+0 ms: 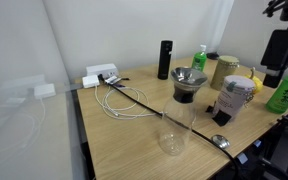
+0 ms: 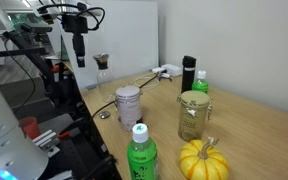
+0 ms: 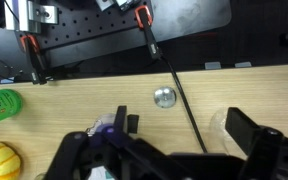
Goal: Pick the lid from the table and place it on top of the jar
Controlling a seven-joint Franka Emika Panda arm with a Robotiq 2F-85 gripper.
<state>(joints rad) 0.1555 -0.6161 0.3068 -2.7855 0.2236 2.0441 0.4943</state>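
The lid (image 1: pixel 220 142) is a small shiny silvery disc lying flat on the wooden table near its front edge. It shows in both exterior views (image 2: pixel 104 114) and in the wrist view (image 3: pixel 164 97). The jar, a clear glass cylinder (image 1: pixel 174 128), stands near it with a dark funnel-shaped dripper (image 1: pixel 188 82) in its mouth; it also shows in an exterior view (image 2: pixel 103 68) and faintly in the wrist view (image 3: pixel 219 125). My gripper (image 1: pixel 281 50) (image 2: pixel 79 45) hangs high above the table, open and empty, apart from the lid (image 3: pixel 184 125).
A purple-labelled container (image 1: pixel 234 97), a lidded glass jar (image 2: pixel 192 115), green bottles (image 2: pixel 138 155), a small pumpkin (image 2: pixel 203 160) and a black cylinder (image 1: pixel 165 58) stand on the table. A white power strip (image 1: pixel 101 75) with cables lies at the back.
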